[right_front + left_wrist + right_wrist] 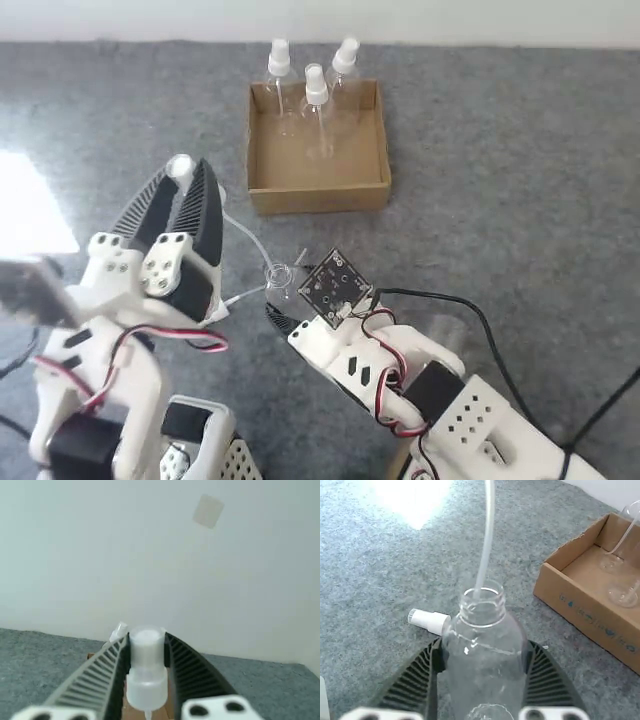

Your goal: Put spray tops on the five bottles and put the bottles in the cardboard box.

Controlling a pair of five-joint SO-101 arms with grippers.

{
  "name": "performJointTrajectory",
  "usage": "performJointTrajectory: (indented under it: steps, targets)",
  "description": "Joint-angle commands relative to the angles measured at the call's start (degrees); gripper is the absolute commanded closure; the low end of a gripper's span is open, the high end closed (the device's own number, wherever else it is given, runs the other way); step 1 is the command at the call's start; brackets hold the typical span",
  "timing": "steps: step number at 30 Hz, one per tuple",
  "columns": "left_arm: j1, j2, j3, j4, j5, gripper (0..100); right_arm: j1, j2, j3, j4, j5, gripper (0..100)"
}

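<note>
1 spray top (146,677), clamped in the left gripper (146,640), slants its long tube (487,530) down into the mouth of the upright bottle (485,630) clamped in the right gripper (485,652).

Mottled grey is recorded for the bench (500,150). Plain brown is noted for the box (318,195). The bottles (485,650) are seen clear, the spray tops (316,85) white. Black ribbing is logged on the jaws; white arm shells (110,265), red-and-black wires (190,338).
</note>
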Motion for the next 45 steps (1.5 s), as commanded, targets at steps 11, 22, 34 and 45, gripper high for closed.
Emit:
performJointTrajectory:
  steps: [11,22,34,45]
  targets:
    - [1.1,-0.4,3.5,-2.2,-2.5,98,-0.1,-1.5,-1.1,-1.5,0.6,91.4]
    - [10.1,-0.4,7.4,-1.8,-8.1,98,-0.1,-1.5,-0.9,-4.2,0.6,91.8]
    - [10.3,-0.4,10.2,-1.5,-10.9,98,1.7,-1.6,-1.3,-6.4,0.6,91.8]
    - [10.4,0.0,11.9,-1.8,-11.1,98,3.3,-2.3,-2.2,-8.7,0.6,91.8]
